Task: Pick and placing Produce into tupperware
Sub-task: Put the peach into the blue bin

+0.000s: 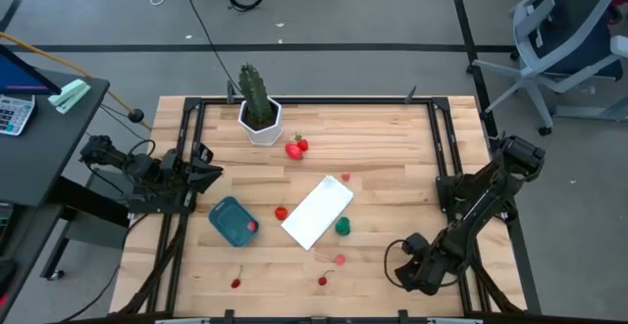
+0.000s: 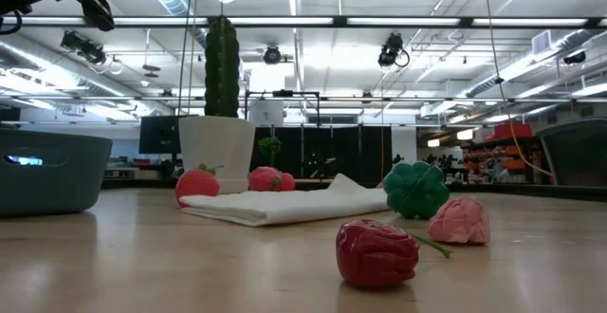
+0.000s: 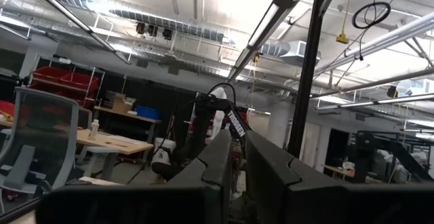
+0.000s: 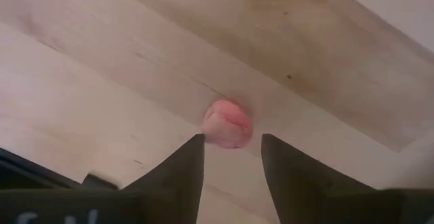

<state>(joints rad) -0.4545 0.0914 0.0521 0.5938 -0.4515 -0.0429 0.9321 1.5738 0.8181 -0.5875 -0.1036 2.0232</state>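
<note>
Right arm folded low at the table's near right corner, right gripper (image 4: pixel 230 163) pointing down, fingers parted. Left arm drawn back at the left edge, left gripper (image 3: pixel 234 163) raised level, fingers nearly together.

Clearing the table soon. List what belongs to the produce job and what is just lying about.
Job: tub; strawberries; green piece; pink ball, in front of the open right gripper; cherries; left gripper waits at the table edge.
Lying about: white cloth; cactus; pot; calculator; chair.
</note>
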